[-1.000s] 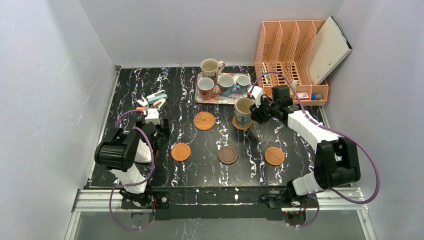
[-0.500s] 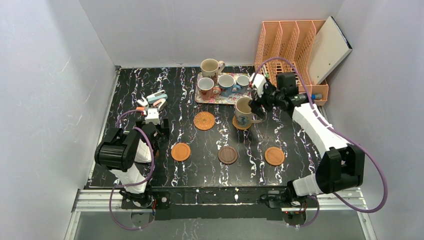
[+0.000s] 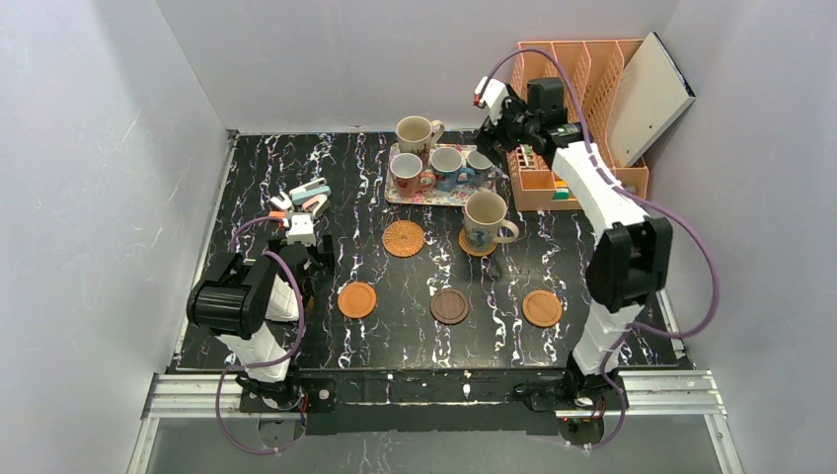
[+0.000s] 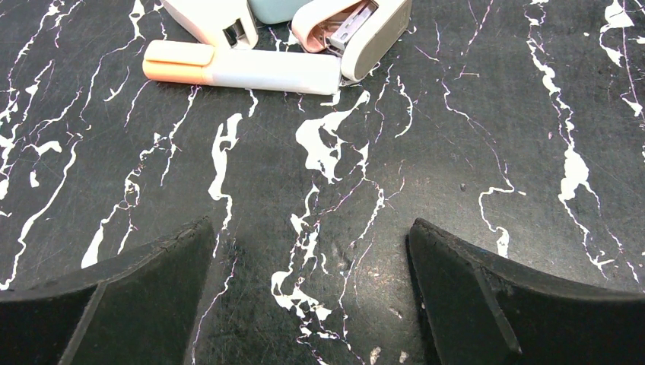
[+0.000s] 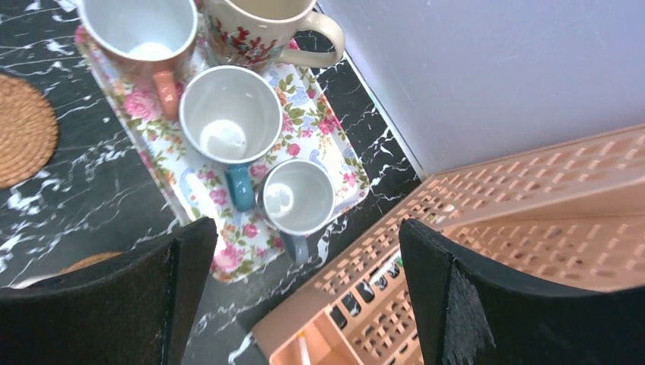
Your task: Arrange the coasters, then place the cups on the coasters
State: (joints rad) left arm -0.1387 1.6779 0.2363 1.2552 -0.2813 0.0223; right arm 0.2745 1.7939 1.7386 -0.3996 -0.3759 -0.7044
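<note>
A cream cup (image 3: 484, 217) stands on a woven coaster (image 3: 475, 244), free of any gripper. A second woven coaster (image 3: 403, 238) lies bare to its left. Nearer me lie two smooth orange coasters (image 3: 356, 299) (image 3: 541, 308) and a dark brown one (image 3: 449, 306). On the floral tray (image 3: 434, 195) are a cream cup (image 5: 262, 23), a white cup with reddish handle (image 5: 141, 30), a blue cup (image 5: 230, 114) and a small cup (image 5: 297, 196). My right gripper (image 3: 491, 128) (image 5: 306, 228) hangs open and empty above the tray's right end. My left gripper (image 4: 312, 228) (image 3: 301, 232) rests open over bare table.
An orange file rack (image 3: 572, 109) (image 5: 494, 213) with a white board leaning on it stands at the back right, close under my right gripper. Staplers (image 4: 357, 30) and a highlighter (image 4: 243, 68) lie just ahead of my left gripper. Grey walls enclose the table.
My right gripper opened, let go of the cream cup on the woven coaster, then rose and swung back towards the tray and file rack. The left arm stayed still.
</note>
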